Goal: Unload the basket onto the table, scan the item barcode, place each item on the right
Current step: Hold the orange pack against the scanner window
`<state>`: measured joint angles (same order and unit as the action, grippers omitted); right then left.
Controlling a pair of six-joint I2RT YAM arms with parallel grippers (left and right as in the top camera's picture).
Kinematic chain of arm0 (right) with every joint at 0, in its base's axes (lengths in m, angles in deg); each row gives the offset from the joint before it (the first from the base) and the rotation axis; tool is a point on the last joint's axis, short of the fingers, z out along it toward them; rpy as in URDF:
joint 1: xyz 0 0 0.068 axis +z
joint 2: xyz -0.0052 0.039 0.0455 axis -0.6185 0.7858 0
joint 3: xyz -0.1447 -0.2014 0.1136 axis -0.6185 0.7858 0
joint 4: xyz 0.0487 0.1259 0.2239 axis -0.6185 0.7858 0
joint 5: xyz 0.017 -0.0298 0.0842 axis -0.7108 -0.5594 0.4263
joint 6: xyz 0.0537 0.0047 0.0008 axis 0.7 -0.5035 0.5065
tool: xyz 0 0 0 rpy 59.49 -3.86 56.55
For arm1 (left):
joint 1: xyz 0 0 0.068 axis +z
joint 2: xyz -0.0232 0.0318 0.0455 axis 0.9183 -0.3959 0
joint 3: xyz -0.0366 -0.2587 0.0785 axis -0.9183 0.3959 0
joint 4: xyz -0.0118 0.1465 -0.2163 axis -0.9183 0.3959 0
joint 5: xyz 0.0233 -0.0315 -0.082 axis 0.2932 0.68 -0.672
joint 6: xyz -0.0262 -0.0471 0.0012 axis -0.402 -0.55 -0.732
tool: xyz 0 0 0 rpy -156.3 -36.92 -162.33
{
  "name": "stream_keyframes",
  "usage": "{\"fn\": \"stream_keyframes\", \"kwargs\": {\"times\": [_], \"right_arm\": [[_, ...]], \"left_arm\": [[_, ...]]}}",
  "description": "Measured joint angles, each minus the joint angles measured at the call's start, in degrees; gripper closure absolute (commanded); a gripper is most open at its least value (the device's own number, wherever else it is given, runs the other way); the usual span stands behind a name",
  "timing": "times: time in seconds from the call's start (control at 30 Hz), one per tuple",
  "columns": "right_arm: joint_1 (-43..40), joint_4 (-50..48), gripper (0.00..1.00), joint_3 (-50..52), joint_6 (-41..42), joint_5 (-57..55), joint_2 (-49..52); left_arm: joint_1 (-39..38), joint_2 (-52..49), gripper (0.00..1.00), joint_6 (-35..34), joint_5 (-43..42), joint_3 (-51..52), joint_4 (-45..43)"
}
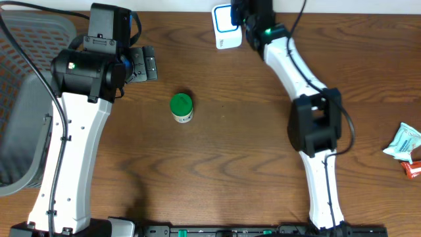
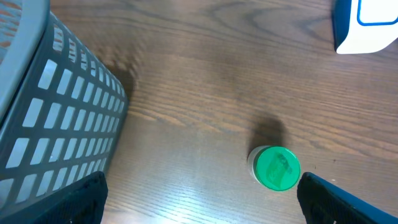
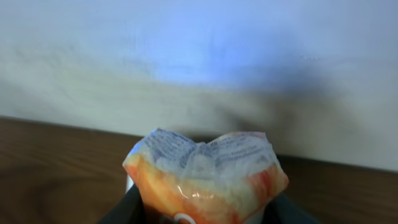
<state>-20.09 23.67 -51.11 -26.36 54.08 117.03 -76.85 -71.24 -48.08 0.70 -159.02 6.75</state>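
Note:
The item, an orange and white crinkled snack packet (image 3: 205, 174), fills the lower middle of the right wrist view. My right gripper (image 3: 205, 214) is shut on it, with dark fingers (image 3: 127, 210) on both sides. The packet's sealed top edge points toward a pale wall, and its small print is too blurred to show a barcode. Overhead, the right gripper (image 1: 245, 16) hangs at the table's far edge beside the white and blue scanner (image 1: 225, 29), and the packet is hidden there. My left gripper (image 1: 143, 64) stands open over bare wood.
A green-lidded jar (image 1: 182, 107) stands mid-table, close to the left gripper's right finger (image 2: 348, 202). A grey mesh basket (image 1: 26, 99) fills the left side. Two more packets (image 1: 402, 143) lie at the right edge.

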Motion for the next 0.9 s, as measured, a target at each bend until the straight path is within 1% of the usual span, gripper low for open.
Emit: {"fn": "stream_keyframes", "kwargs": {"times": [0.17,0.33,0.7,0.83,0.9], "right_arm": [[1.53,-9.11,0.67,0.07,-2.91,-0.15,5.95],[2.91,-12.63,0.67,0.26,-3.96,-0.17,6.91],[3.93,-11.15,0.68,0.22,-4.57,-2.01,7.76],[3.93,-9.75,0.73,-0.17,-4.57,-2.03,7.76],[3.93,-8.11,0.74,-0.63,-4.57,-2.08,7.76]], "left_arm": [[0.0,0.0,0.02,0.0,-0.02,0.0,0.04],[0.0,0.0,0.02,0.0,0.0,0.0,0.02],[0.0,0.0,0.02,0.0,0.0,0.0,0.02],[0.0,0.0,0.02,0.0,0.0,0.0,0.02],[0.0,0.0,0.02,0.0,0.0,0.0,0.02]]}}
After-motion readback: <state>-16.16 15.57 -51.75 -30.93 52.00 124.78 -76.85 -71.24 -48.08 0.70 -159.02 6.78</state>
